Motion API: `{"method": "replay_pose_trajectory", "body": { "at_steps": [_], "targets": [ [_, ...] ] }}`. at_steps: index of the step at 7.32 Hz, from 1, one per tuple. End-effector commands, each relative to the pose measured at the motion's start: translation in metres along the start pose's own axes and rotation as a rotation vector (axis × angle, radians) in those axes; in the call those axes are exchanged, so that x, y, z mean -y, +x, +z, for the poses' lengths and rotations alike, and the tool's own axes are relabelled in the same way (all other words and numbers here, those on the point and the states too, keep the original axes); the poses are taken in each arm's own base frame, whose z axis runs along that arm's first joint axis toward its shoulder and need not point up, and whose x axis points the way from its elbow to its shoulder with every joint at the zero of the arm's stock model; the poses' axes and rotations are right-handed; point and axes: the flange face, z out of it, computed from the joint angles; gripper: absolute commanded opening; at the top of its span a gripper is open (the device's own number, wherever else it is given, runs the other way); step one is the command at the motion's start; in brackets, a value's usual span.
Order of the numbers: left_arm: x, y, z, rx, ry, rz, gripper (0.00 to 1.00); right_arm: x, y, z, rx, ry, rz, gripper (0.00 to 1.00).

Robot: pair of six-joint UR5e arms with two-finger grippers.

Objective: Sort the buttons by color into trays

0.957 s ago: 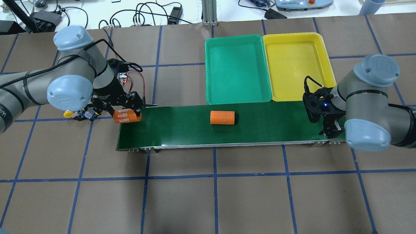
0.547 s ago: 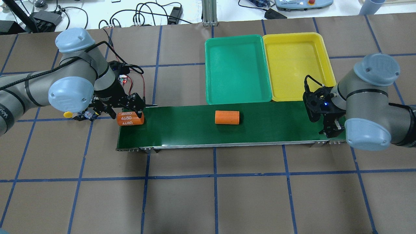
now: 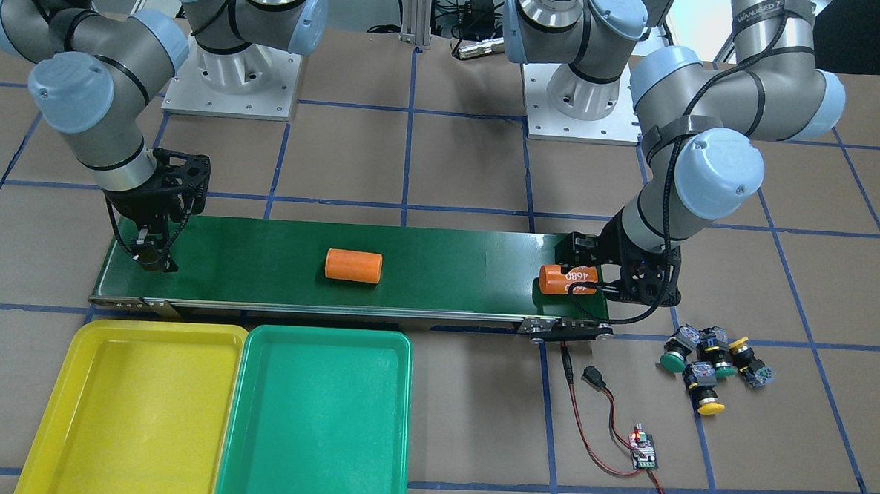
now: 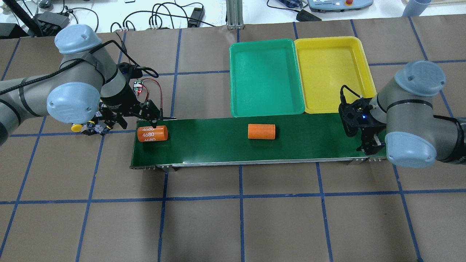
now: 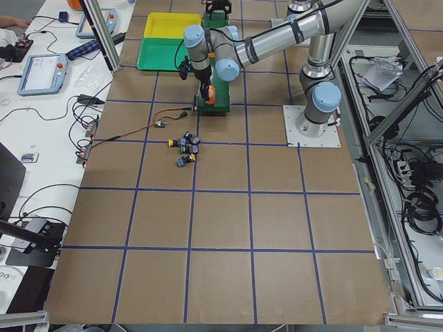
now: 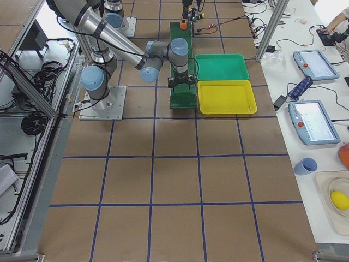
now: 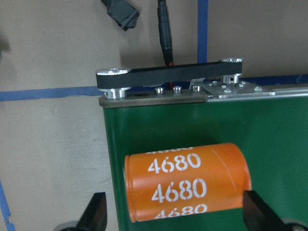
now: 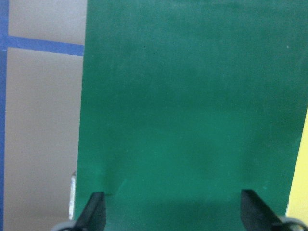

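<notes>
Several buttons (image 3: 706,359) with yellow and green caps lie in a cluster on the brown table beyond the belt's end, also seen in the overhead view as buttons (image 4: 91,128) beside my left arm. The teal tray (image 4: 265,105) and the yellow tray (image 4: 333,105) stand side by side behind the belt, both bare. My left gripper (image 7: 176,216) is open, its fingers wider than an orange cylinder marked 4680 (image 7: 187,185) lying under it on the belt. At the belt's other end, my right gripper (image 8: 175,216) hangs open with nothing between its fingers.
A dark-green conveyor belt (image 4: 218,149) runs across the table in front of the trays. A second, plain orange cylinder (image 4: 261,131) lies mid-belt. A small circuit board with red and black wires (image 3: 643,449) sits near the buttons. Cables and control boxes line the far table edge.
The marked cylinder has moved right, fully onto the belt, and my left gripper still hangs open over it. The plain cylinder has drifted right along the belt. My right arm has stayed put.
</notes>
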Motion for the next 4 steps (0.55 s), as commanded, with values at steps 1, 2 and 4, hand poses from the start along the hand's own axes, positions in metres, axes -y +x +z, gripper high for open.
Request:
{"method": "replay_pose_trajectory", "body": {
  "at_steps": [1,2,4],
  "targets": [
    [0.031,-0.045,-0.076,0.022,0.103,-0.05,1.0,0.0,0.003,-0.003,-0.006,-0.002,0.001,1.0],
    [0.042,-0.107,-0.084,0.042,0.113,-0.118,1.0,0.0,0.003,0.0,0.002,-0.001,0.001,1.0],
    [0.06,-0.198,-0.054,0.049,0.128,-0.173,1.0,0.011,0.004,0.001,0.004,0.0,0.015,1.0]
  ]
}}
